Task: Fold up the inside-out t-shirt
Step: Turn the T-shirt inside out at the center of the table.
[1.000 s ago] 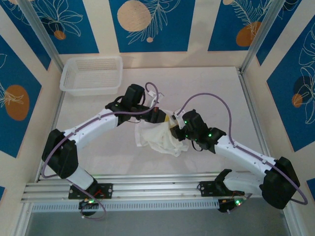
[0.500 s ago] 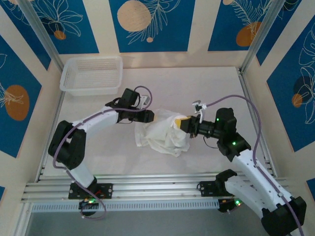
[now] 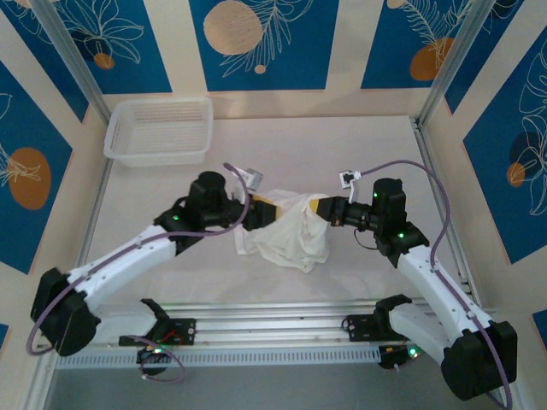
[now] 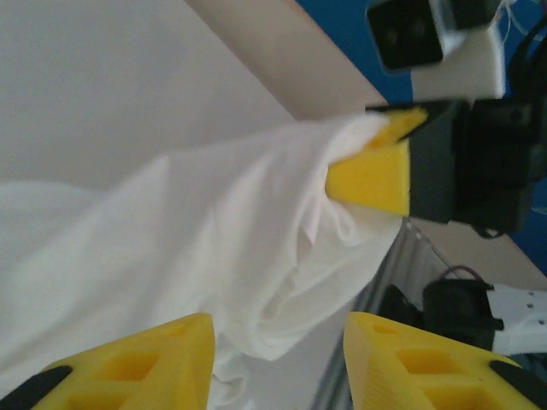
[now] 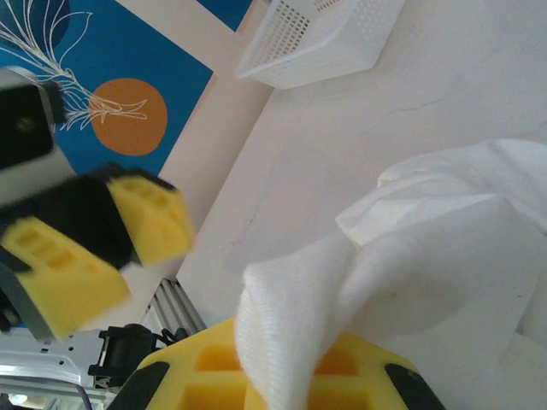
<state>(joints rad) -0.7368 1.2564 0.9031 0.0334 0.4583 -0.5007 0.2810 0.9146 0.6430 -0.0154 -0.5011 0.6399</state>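
The white inside-out t-shirt (image 3: 291, 239) lies bunched in the middle of the table, its upper right part lifted. My right gripper (image 3: 320, 207) is shut on that raised edge; in the right wrist view the cloth (image 5: 444, 256) runs down between the yellow fingers (image 5: 214, 376). My left gripper (image 3: 261, 212) hovers at the shirt's upper left, open, its fingers apart with nothing pinched. In the left wrist view its fingertips (image 4: 137, 359) frame hanging folds (image 4: 214, 222), and the right gripper (image 4: 376, 166) grips the cloth beyond.
A white mesh basket (image 3: 161, 128) stands at the back left of the table, also seen in the right wrist view (image 5: 316, 38). An aluminium rail (image 3: 273, 329) runs along the near edge, and frame posts rise at both sides.
The left gripper opened and let go, and its arm swung out to the front left. The right gripper closed on the shirt's edge and drew it up.
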